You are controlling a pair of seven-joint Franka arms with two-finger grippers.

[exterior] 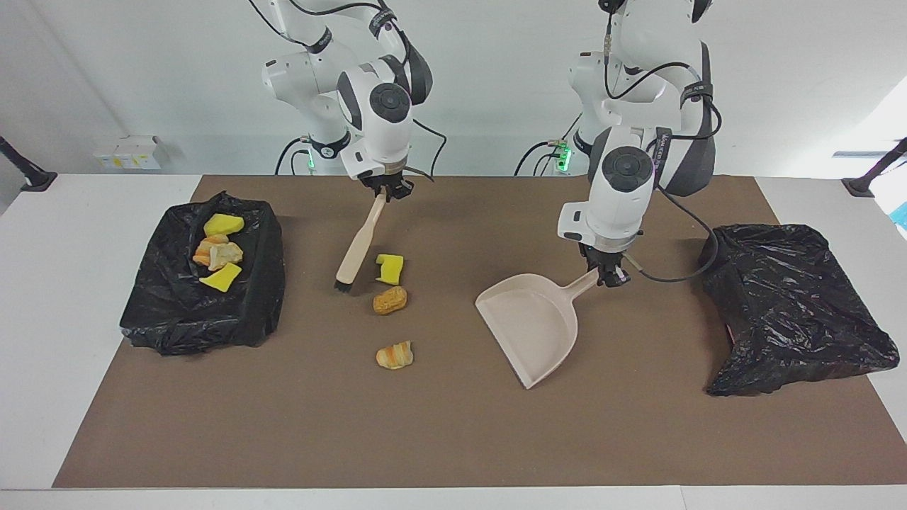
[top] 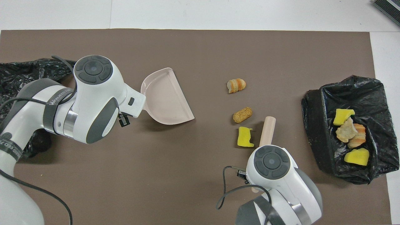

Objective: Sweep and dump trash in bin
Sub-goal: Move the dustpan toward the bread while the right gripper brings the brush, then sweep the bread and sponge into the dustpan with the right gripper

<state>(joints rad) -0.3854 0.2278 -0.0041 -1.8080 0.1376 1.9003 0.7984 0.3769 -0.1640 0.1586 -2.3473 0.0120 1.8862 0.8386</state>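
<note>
right gripper [exterior: 387, 191]: clamped on the top of the beige wooden hand brush [exterior: 356, 249], over the brown mat [exterior: 453, 432] close to the robots; wrist hides the fingers in the overhead view
brush: hangs tilted, black bristles down, just beside the yellow scrap, toward the right arm's end; cannot tell if the bristles touch the mat
left gripper [exterior: 608, 276]: clenched on the handle end of the beige plastic dustpan [exterior: 531, 329], over the mat toward the left arm's end
dustpan: pan tilted, open mouth turned toward the loose scraps, well apart from them; cannot tell if its lip rests on the mat
yellow spongy scrap [exterior: 390, 268]: on the mat, nearest the robots of the three loose pieces
brown ridged bread-like lump [exterior: 390, 300]: on the mat, just beside the yellow scrap, farther from the robots
orange-striped bread-like lump [exterior: 394, 355]: on the mat, farthest of the three, apart from the brown lump
black-bag-lined bin [exterior: 177, 319]: at the right arm's end of the mat
trash in bin: two yellow chunks [exterior: 223, 224], a tan lump [exterior: 227, 254] and an orange-striped piece, bunched together inside
crumpled black plastic bag [exterior: 793, 312]: at the left arm's end, beside the left arm
</note>
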